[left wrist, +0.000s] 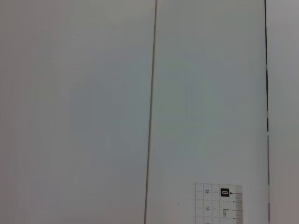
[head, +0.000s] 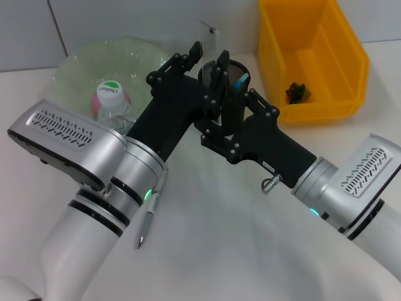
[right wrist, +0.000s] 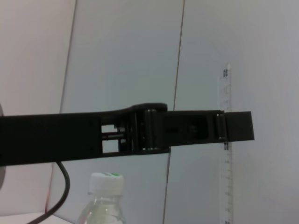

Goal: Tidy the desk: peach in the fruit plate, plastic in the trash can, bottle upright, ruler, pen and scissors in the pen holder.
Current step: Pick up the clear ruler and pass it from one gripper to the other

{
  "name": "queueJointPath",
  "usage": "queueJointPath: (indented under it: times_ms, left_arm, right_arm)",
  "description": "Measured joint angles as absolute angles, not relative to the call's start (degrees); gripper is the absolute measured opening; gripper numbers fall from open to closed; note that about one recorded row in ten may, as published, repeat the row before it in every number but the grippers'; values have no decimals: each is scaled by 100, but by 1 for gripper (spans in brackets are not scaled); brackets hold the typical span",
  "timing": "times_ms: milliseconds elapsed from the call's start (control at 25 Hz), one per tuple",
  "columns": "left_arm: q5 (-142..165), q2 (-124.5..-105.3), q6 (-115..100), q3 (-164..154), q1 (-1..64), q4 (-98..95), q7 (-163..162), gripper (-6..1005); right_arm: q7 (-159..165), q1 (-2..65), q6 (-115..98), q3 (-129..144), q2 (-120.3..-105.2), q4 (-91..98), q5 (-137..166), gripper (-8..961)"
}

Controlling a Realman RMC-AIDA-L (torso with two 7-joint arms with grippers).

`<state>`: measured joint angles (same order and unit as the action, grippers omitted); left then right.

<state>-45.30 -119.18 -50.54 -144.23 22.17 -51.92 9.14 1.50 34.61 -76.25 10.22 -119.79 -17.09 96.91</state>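
My left gripper (head: 205, 55) is shut on a clear ruler (head: 210, 34) and holds it upright just above the black mesh pen holder (head: 235, 70). The ruler's end shows in the left wrist view (left wrist: 218, 204) and a long stretch of it in the right wrist view (right wrist: 227, 177). My right gripper (head: 233, 95) has a finger on each side of the pen holder and grips it. A blue-tipped item (head: 244, 78) stands in the holder. The bottle (head: 110, 100) stands upright with a white cap, also in the right wrist view (right wrist: 105, 200). A pen (head: 150, 213) lies on the table beside my left arm.
A clear green fruit plate (head: 78, 66) sits at the back left with something pink behind the bottle. A yellow bin (head: 313, 56) at the back right holds a green scrap (head: 297, 92). A wall is close behind the desk.
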Motion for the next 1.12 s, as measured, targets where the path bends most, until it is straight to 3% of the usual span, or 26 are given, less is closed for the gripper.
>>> queueJointPath:
  times_ms: [560, 960, 1080, 1120]
  left_arm:
    - [-4527, -11918, -5138, -14492, 2208, -5194, 914, 408]
    - [-4526, -11918, -5151, -14514, 2209, -5191, 914, 411]
    - [-4526, -11918, -5154, -14524, 2212, -5184, 914, 411]
    - [-4526, -11918, -5154, -14524, 2212, -5184, 914, 411]
  right_arm:
    - [187, 3483, -7610, 966, -11979, -1781, 9672, 710]
    - [191, 3505, -7596, 894, -11979, -1784, 9706, 485]
    - [192, 3532, -7554, 895, -11979, -1784, 9704, 246]
    - [192, 3539, -7540, 896, -11980, -1784, 9698, 246]
